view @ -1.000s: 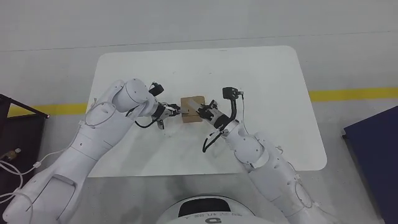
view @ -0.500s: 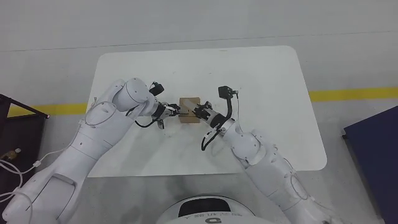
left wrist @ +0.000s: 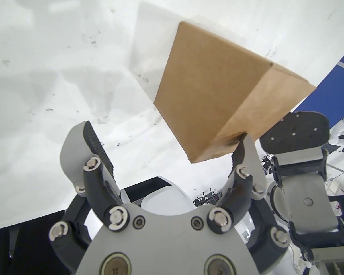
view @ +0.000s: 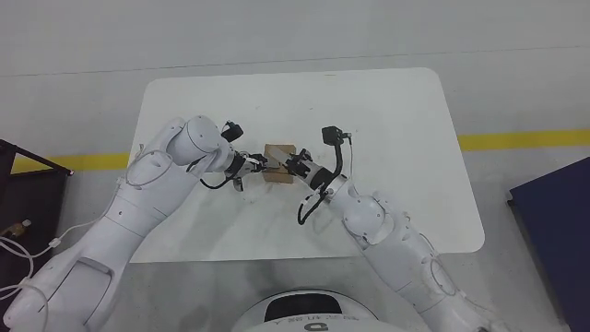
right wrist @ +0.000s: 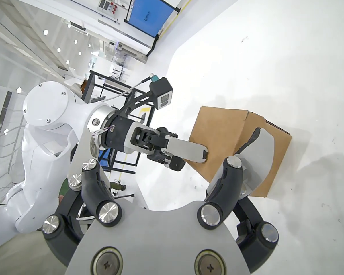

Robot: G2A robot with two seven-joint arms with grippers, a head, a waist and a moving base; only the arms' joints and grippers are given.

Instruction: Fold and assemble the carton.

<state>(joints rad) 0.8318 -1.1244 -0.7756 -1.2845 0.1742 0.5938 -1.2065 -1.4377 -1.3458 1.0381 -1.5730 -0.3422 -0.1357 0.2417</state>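
Though mid-table [view: 387, 111], carton [view: 279, 159] between both grippers [view: 251, 166] [view: 297, 168]

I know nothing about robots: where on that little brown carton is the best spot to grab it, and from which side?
Probably the two broad, flat walls facing opposite ways, squeezed from the sides. The carton stands on the table between the left claw and right claw, so each has a plain face to press; its edges and corners would likely slip.

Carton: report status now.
Left gripper open, one fingertip at carton corner. Right gripper open, one finger flat on carton side. Carton stands on table between them.
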